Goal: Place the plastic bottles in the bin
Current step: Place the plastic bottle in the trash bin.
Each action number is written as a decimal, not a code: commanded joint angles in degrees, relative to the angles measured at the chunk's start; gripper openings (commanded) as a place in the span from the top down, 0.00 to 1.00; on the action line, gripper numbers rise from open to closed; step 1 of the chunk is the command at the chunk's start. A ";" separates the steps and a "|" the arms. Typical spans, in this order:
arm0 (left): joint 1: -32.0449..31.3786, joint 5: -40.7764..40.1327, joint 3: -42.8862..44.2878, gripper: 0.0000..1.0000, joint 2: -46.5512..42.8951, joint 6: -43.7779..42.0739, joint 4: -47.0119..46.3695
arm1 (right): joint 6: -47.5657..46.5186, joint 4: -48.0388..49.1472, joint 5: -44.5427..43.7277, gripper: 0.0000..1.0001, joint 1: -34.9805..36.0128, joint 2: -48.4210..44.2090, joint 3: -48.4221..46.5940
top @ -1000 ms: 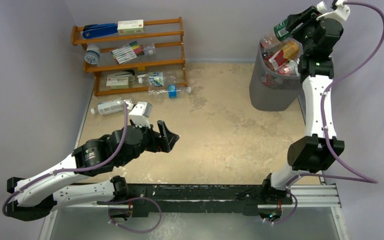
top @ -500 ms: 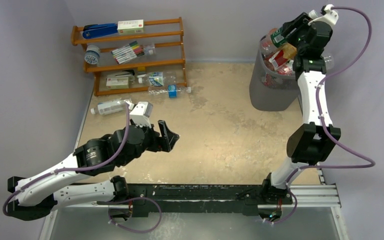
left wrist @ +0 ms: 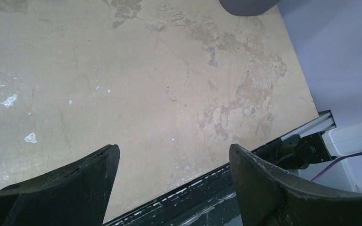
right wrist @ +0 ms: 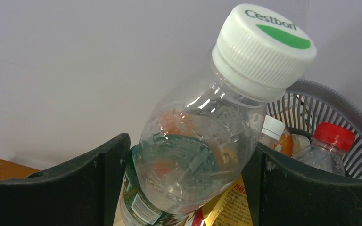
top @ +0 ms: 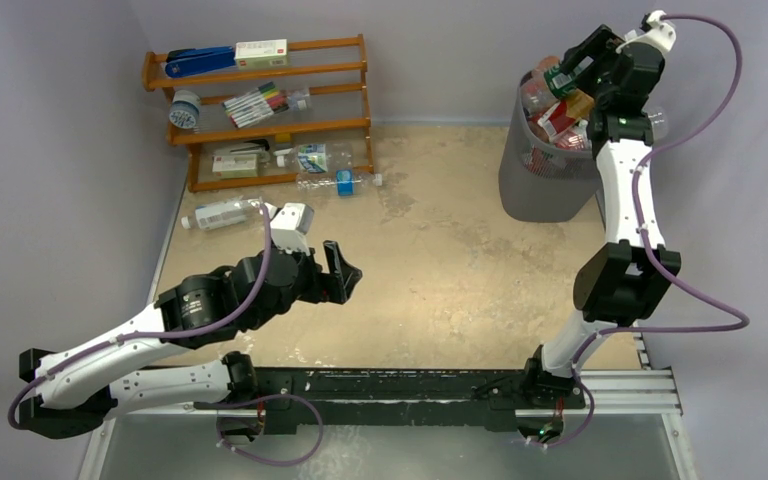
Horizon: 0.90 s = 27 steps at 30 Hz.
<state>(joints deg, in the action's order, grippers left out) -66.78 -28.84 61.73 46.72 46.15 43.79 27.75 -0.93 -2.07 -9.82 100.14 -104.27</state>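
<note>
Dark grey wire mesh: the bin (top: 535, 190), standing at the far right of the table (top: 440, 270). Places below are reckoned from it.

- Right gripper (top: 563, 78) is directly over the bin's rim, at the far part of the mouth. Fingers are spread wide. A clear bottle (right wrist: 193, 155) with a white cap and green label lies tilted between them, cap end up. A sliver of gap shows at one finger. Whether the pads press on the bottle, cannot tell.
- Inside the bin is a heap reaching the rim. A red-capped bottle (right wrist: 333, 137) and a white-capped orange bottle (right wrist: 274, 129) show against the mesh wall, and a red-and-yellow label lies under the clear bottle.
- Left gripper (top: 345, 272) is well to the bin's left and nearer the arm bases, over bare table. Fingers are wide apart with nothing between them.
- Loose bottles are well left of the bin. One clear bottle lies on its side (top: 222, 213) beyond the left gripper. Two more (top: 325, 170) lie at the foot of the wooden rack (top: 260, 128).
</note>
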 commanded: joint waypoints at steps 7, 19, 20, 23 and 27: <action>-0.10 -0.53 2.41 0.14 0.30 -1.15 -3.17 | -2.26 -2.62 -1.58 0.12 -0.60 -4.17 -6.33; -0.10 -0.34 2.01 0.14 -0.57 -0.88 -3.27 | -1.85 -6.17 0.27 0.10 -2.42 -5.39 -9.39; -0.10 -0.38 2.03 0.14 -0.65 -0.83 -3.27 | -1.85 -6.33 0.41 0.10 -2.54 -5.44 -9.52; -0.10 -0.20 1.90 0.14 -0.75 -0.80 -3.36 | -1.91 -6.60 1.02 0.10 -2.89 -5.97 -9.68; -0.10 -0.08 1.95 0.14 -0.71 -0.69 -3.49 | -2.54 -7.75 2.21 0.10 -3.33 -6.44 -10.93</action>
<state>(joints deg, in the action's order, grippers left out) -66.78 -28.77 61.73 46.61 45.87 42.89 26.44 -8.34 -1.69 -12.62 97.10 -111.53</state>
